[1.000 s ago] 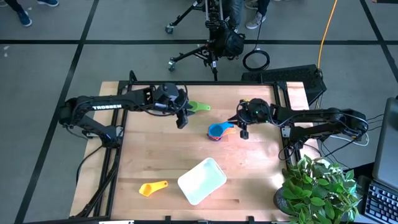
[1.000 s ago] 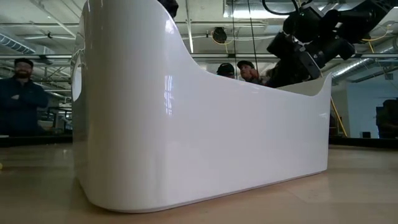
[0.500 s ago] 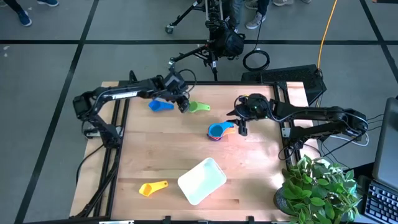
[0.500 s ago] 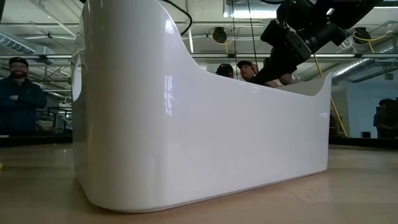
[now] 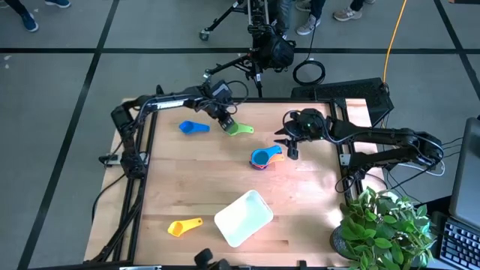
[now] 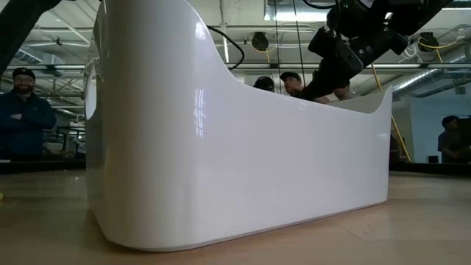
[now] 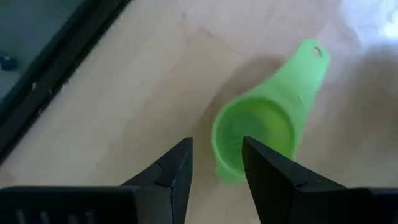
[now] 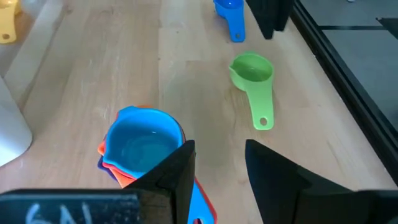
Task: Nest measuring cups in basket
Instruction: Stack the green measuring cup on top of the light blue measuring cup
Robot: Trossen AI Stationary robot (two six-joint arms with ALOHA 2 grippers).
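Observation:
A green cup [image 5: 240,129] lies on its base near the table's far edge, with a blue cup [image 5: 193,127] to its left. My left gripper [image 5: 227,122] is open above the green cup's bowl [image 7: 255,134], its handle pointing away. A nested stack [image 5: 264,157] with a light blue cup on top of orange and red ones stands mid-table. My right gripper [image 8: 217,168] hovers open just right of the stack [image 8: 143,149]. The white basket [image 5: 243,217] and a yellow cup [image 5: 184,226] sit near the near edge. My left gripper's open fingers [image 7: 267,168] come from above over the near rim of the green cup's bowl [image 7: 227,168], on the side away from the handle. Whether they touch it, I cannot tell.
The basket's wall [image 6: 235,147] fills the low view, with my right arm [image 6: 353,44] above its rim and people standing beyond the table. A potted plant [image 5: 382,225] stands at the table's near right corner. Bare wood lies between the stack and the basket.
My left gripper has moved down and come over the green cup. As the arm swung away, the blue cup came into sight on the table. The right gripper has edged slightly toward the far edge. No cup has moved.

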